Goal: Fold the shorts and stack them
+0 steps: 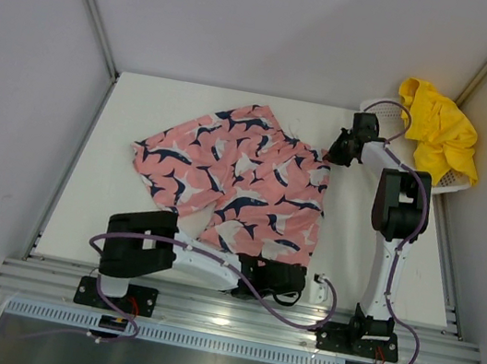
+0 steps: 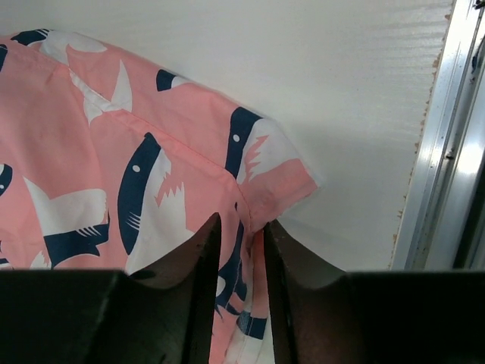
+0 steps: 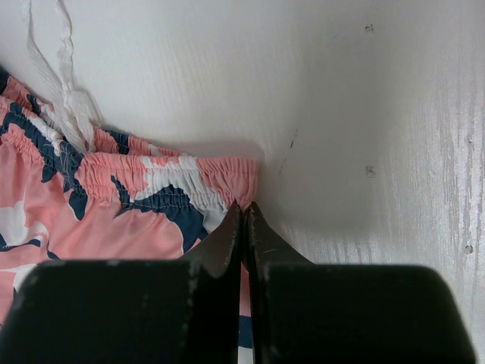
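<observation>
White table [image 1: 98,214], grey walls on three sides. Pink shorts [image 1: 243,182] lie spread flat mid-table, with a navy-and-white print, leg hems at the near edge and a gathered waistband on the far side. Left gripper [image 2: 241,227] sits at the near-right hem corner, its fingers set close with a fold of fabric pinched between them. Right gripper [image 3: 244,208] is at the far-right waistband corner, fingers pressed together on the elastic edge. Yellow shorts [image 1: 437,130] lie crumpled over the white basket [image 1: 448,186] in the far-right corner.

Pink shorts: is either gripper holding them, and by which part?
Right gripper is shut on the pink shorts at the elastic waistband corner. Left gripper has the leg hem corner between its fingers; a firm pinch cannot be told.
</observation>
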